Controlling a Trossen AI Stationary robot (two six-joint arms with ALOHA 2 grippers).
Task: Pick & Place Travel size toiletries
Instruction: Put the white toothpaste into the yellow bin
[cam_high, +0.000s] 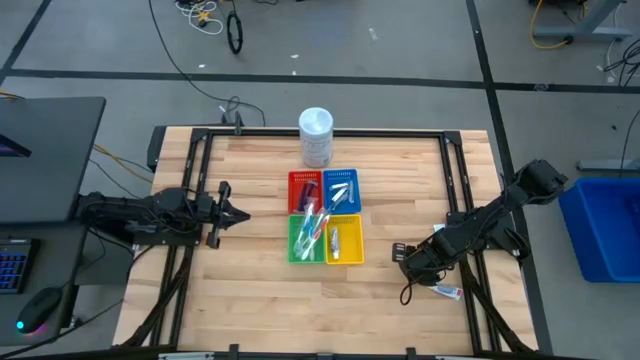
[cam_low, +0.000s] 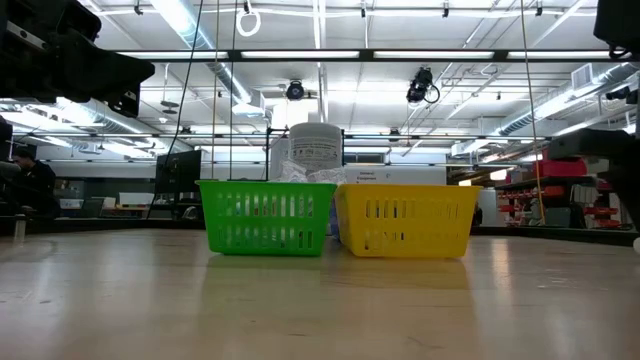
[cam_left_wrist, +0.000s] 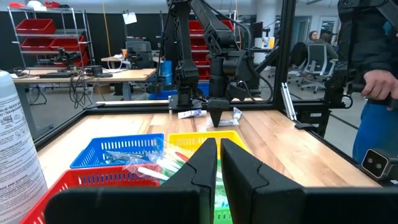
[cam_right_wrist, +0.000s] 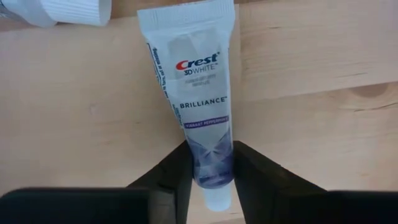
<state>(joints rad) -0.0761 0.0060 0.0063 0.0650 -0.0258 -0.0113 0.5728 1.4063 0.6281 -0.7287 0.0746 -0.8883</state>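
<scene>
The right gripper (cam_right_wrist: 210, 180) straddles the cap end of a tube (cam_right_wrist: 198, 99), which stretches flat on the table (cam_right_wrist: 311, 62) ahead of its fingertips. The glossy, soft plastic could squirm out when lifted, since the pinch would be so near the end (a second white cap (cam_right_wrist: 62, 9) lies beyond). The left gripper (cam_left_wrist: 217, 163) waits, nearly closed and empty, with the trays (cam_high: 325, 230) just ahead.

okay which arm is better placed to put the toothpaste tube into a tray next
Right. The right claw already straddles the toothpaste tube on the table's right side, its fingers around the tube's lower end. The left claw sits empty left of the trays, nearly shut.
</scene>
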